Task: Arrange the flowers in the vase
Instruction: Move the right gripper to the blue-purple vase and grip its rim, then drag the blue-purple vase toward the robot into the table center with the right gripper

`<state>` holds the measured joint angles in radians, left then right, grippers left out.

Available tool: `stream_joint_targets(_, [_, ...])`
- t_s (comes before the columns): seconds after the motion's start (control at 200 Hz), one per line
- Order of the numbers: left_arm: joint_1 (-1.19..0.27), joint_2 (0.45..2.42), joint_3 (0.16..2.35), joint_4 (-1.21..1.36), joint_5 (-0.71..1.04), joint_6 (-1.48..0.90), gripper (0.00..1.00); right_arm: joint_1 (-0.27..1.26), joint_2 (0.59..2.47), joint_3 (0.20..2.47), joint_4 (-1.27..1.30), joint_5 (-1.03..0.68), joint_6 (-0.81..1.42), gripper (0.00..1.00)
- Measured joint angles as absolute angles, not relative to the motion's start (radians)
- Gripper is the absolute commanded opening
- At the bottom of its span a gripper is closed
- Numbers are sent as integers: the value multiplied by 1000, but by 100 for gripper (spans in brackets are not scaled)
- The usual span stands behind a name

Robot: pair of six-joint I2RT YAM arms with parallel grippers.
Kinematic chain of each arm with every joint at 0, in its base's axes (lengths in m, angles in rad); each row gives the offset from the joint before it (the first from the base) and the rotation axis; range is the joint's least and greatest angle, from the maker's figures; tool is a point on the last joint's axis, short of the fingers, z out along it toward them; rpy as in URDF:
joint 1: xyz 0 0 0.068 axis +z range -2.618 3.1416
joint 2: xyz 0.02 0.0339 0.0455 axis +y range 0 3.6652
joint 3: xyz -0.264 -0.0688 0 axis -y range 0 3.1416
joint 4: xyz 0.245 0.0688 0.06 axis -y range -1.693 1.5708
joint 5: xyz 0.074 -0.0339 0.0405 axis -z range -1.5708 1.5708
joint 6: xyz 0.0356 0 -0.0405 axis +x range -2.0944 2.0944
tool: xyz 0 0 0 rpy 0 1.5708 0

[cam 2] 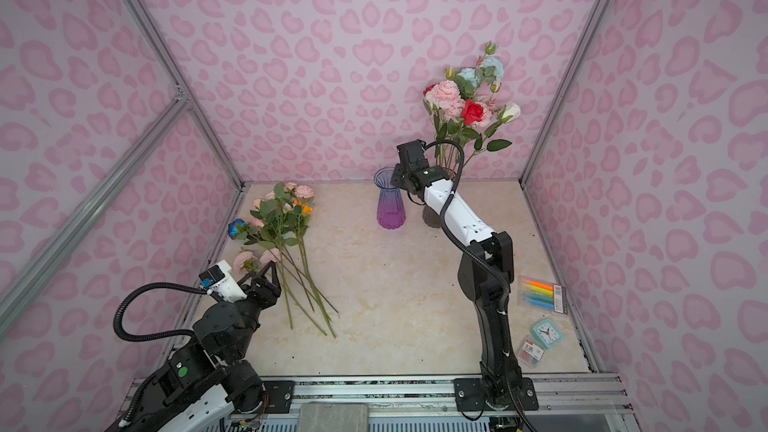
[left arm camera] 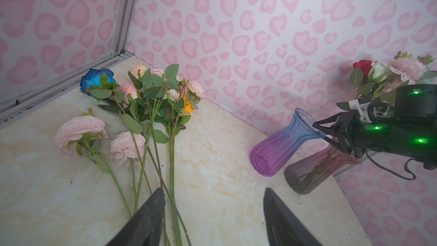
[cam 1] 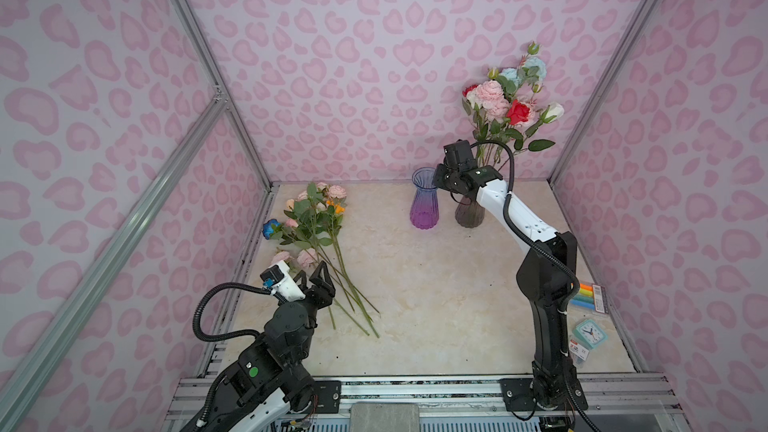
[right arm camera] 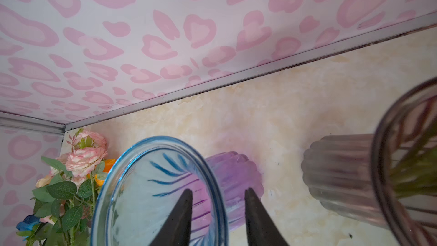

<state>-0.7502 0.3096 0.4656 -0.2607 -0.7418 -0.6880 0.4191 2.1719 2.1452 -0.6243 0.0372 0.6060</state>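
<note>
**A:** Which step is this?

**B:** From the marble-look table, I'd say a second vase is about to be filled. The loose flowers lie heaped at its far left, with soft fabric heads pointing away from the robot and thin, stiff green stems fanned toward it. A bouquet already stands in the smoky ribbed vase at the back right.

**A:** And the empty one?

**B:** The blue-to-purple vase is fluted glass with a flared lip, upright just beside the smoky one. The right gripper straddles its rim, one finger inside the mouth and one outside, jaws apart and not yet pinching. I'd guess it means to steady or shift the vase.

**A:** The other arm?

**B:** The left gripper hovers over the stems, spread wide and holding nothing. Next it must settle on one stem and close. The stems cross each other, so singling one out looks like the hard part.
</note>
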Motion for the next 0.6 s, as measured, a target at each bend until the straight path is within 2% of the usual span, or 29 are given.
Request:
stream_joint_targets(0.12, [-750, 316, 464, -265, -741, -688, 67, 417, 2193, 2167, -641, 26, 605, 32])
stream_joint_targets(0.6, [-750, 315, 464, -268, -741, -688, 67, 399, 2168, 2158, -654, -56, 627, 0])
